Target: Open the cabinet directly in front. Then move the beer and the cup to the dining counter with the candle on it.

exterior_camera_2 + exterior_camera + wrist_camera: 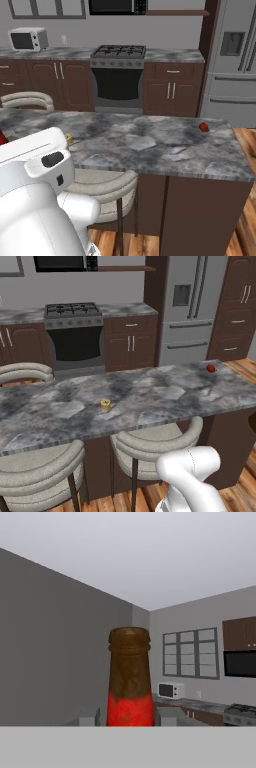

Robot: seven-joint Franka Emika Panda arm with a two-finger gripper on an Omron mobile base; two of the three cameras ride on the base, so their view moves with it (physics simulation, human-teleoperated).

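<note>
In the hand view the beer (129, 677) stands close up: a brown glass neck over a red label. My gripper (129, 719) is shut on it, with a grey fingertip (89, 717) on either side of the label. The dining counter (165, 391), a long grey marbled top, runs across both base views (165, 145). The small pale yellow candle (105, 404) sits on it left of centre. My white arm (35, 200) rises at the lower left of the right base view. The cup and the cabinet are out of view.
A small red round thing (210, 368) lies near the counter's far right end. Cream round-backed stools (150, 443) are tucked under the near edge. Beyond stand a stove (74, 331), low brown cabinets, a steel fridge (187, 311) and a microwave (28, 38).
</note>
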